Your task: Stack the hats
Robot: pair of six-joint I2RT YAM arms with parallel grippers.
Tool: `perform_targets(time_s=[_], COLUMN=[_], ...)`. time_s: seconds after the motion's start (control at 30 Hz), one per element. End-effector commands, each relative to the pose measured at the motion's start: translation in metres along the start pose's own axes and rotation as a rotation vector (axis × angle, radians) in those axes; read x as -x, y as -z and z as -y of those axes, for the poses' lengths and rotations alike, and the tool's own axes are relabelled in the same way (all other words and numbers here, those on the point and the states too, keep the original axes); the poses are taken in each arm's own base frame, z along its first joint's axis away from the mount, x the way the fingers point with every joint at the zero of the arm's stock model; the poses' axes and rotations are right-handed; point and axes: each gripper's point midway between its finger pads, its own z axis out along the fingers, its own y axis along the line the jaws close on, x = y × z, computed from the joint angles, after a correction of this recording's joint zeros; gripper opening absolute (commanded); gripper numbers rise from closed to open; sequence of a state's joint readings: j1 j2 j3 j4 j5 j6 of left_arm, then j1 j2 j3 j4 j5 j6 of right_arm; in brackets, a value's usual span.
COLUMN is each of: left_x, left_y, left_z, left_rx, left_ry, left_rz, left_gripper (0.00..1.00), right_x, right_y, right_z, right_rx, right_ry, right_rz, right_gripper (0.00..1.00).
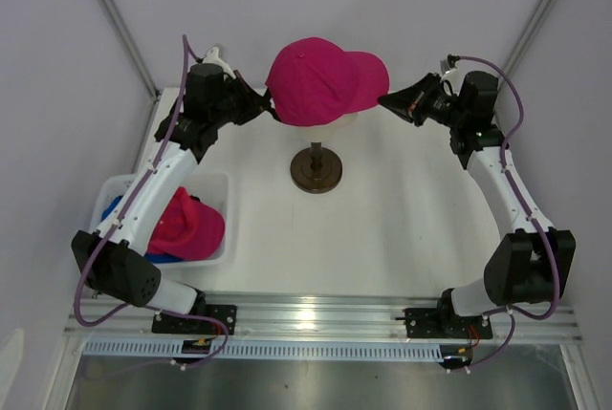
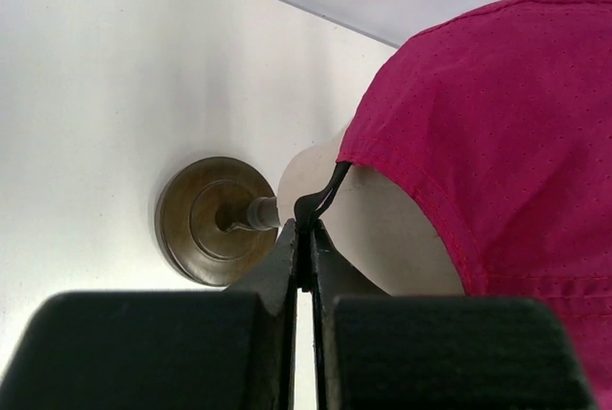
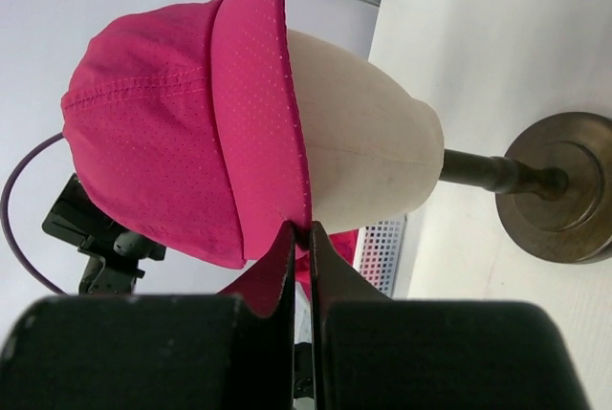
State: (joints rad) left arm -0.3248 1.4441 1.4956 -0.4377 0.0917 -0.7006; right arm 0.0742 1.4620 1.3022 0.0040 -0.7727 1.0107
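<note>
The magenta fabric baseball cap (image 1: 320, 80) sat on the cream mannequin head (image 3: 363, 152). The left end effector (image 2: 304, 230) was pinched tight on its rear strap, the right end effector (image 3: 301, 230) on its brim edge.

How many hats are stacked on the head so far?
Just one: a pink hat sits on the mannequin head. Both grippers are pinching it, the left gripper at its back strap, the right gripper at its brim. A second pink hat and a blue hat wait in the basket.
</note>
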Motion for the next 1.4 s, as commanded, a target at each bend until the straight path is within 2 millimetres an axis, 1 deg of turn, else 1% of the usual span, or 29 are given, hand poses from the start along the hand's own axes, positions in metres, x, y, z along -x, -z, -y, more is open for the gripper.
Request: perform_targets(time_s=[0.0, 0.07, 0.13, 0.2, 0.23, 0.27, 0.3, 0.33, 0.37, 0.4, 0.47, 0.5, 0.53, 0.6, 0.63, 0.67, 0.7, 0.73, 0.77, 0.97, 1.03, 1.1, 1.13, 1.2, 1.23, 1.27, 1.37], left_x=[-0.005, -0.005, -0.004, -0.002, -0.003, -0.003, -0.005, -0.005, -0.005, -0.007, -0.006, -0.007, -0.007, -0.008, -0.008, -0.009, -0.009, -0.011, -0.012, -0.015, -0.017, -0.016, -0.016, -0.017, -0.016, -0.015, -0.015], left_y=[-0.003, -0.003, -0.004, -0.005, -0.007, -0.01, -0.012, -0.015, -0.017, -0.019, -0.02, -0.021, -0.021, -0.021, -0.022, -0.022, -0.023, -0.025, -0.025, -0.03, -0.031, -0.032, -0.033, -0.034, -0.034, -0.034, -0.035], left_z=[-0.001, 0.001, 0.002, 0.003, 0.002, 0.001, 0.001, 0.002, 0.002, 0.0, 0.003, 0.001, 0.001, 0.001, 0.0, -0.001, -0.003, -0.005, -0.004, -0.006, -0.006, -0.006, -0.006, -0.006, -0.005, -0.004, -0.006], left_rx=[-0.02, -0.027, -0.031, -0.033, -0.03, -0.03, -0.034, -0.045, -0.046, -0.046, -0.06, -0.059, -0.061, -0.062, -0.058, -0.056, -0.052, -0.047, -0.051, -0.049, -0.05, -0.051, -0.051, -0.054, -0.054, -0.055, -0.046], left_ry=[0.019, 0.019, 0.015, 0.012, 0.008, 0.005, 0.002, -0.004, -0.007, -0.007, -0.01, -0.009, -0.011, -0.016, -0.019, -0.021, -0.021, -0.023, -0.025, -0.027, -0.032, -0.031, -0.031, -0.032, -0.034, -0.037, -0.041], left_rz=[-0.013, -0.013, -0.013, -0.01, -0.014, -0.014, -0.016, -0.018, -0.016, -0.023, -0.016, -0.02, -0.019, -0.02, -0.018, -0.018, -0.019, -0.022, -0.026, -0.042, -0.049, -0.049, -0.051, -0.055, -0.055, -0.054, -0.055], left_gripper=[0.01, 0.01, 0.01, 0.01, 0.01, 0.01, 0.01, 0.01, 0.01, 0.01, 0.01, 0.01, 0.01, 0.01, 0.01, 0.01, 0.01, 0.01, 0.01, 0.01, 0.01, 0.01, 0.01, 0.01, 0.01, 0.01, 0.01], right_x=[-0.006, -0.007, -0.004, 0.002, 0.004, 0.008, 0.009, 0.011, 0.011, 0.012, 0.015, 0.018, 0.02, 0.023, 0.027, 0.031, 0.035, 0.037, 0.04, 0.051, 0.055, 0.059, 0.062, 0.063, 0.068, 0.066, 0.069], right_y=[0.003, 0.004, 0.005, 0.008, 0.009, 0.011, 0.013, 0.015, 0.016, 0.018, 0.022, 0.024, 0.025, 0.028, 0.03, 0.029, 0.031, 0.031, 0.03, 0.013, 0.006, 0.003, -0.003, -0.008, -0.013, -0.015, -0.023], right_z=[0.017, 0.018, 0.013, 0.0, -0.006, -0.015, -0.022, -0.03, -0.031, -0.038, -0.045, -0.054, -0.058, -0.061, -0.066, -0.066, -0.065, -0.07, -0.07, -0.064, -0.054, -0.054, -0.046, -0.038, -0.038, -0.032, -0.029], right_rx=[-0.036, -0.037, -0.027, -0.007, 0.003, 0.02, 0.034, 0.051, 0.052, 0.066, 0.081, 0.11, 0.12, 0.132, 0.138, 0.138, 0.135, 0.143, 0.146, 0.176, 0.16, 0.153, 0.137, 0.115, 0.117, 0.104, 0.115], right_ry=[0.011, 0.008, 0.023, 0.055, 0.067, 0.091, 0.106, 0.129, 0.134, 0.154, 0.184, 0.218, 0.225, 0.234, 0.247, 0.248, 0.249, 0.258, 0.257, 0.221, 0.206, 0.224, 0.217, 0.215, 0.226, 0.213, 0.212], right_rz=[-0.002, -0.004, 0.002, 0.019, 0.022, 0.026, 0.026, 0.026, 0.03, 0.032, 0.044, 0.059, 0.062, 0.063, 0.072, 0.075, 0.082, 0.088, 0.089, 0.061, 0.056, 0.06, 0.053, 0.02, 0.014, -0.012, -0.037], right_gripper=[0.0, 0.0, 0.0, 0.0, 0.02, 0.06, 0.2, 0.37, 0.38, 0.51, 0.62, 0.71, 0.75, 0.79, 0.8, 0.82, 0.83, 0.83, 0.83, 0.81, 0.81, 0.82, 0.82, 0.81, 0.81, 0.81, 0.79])
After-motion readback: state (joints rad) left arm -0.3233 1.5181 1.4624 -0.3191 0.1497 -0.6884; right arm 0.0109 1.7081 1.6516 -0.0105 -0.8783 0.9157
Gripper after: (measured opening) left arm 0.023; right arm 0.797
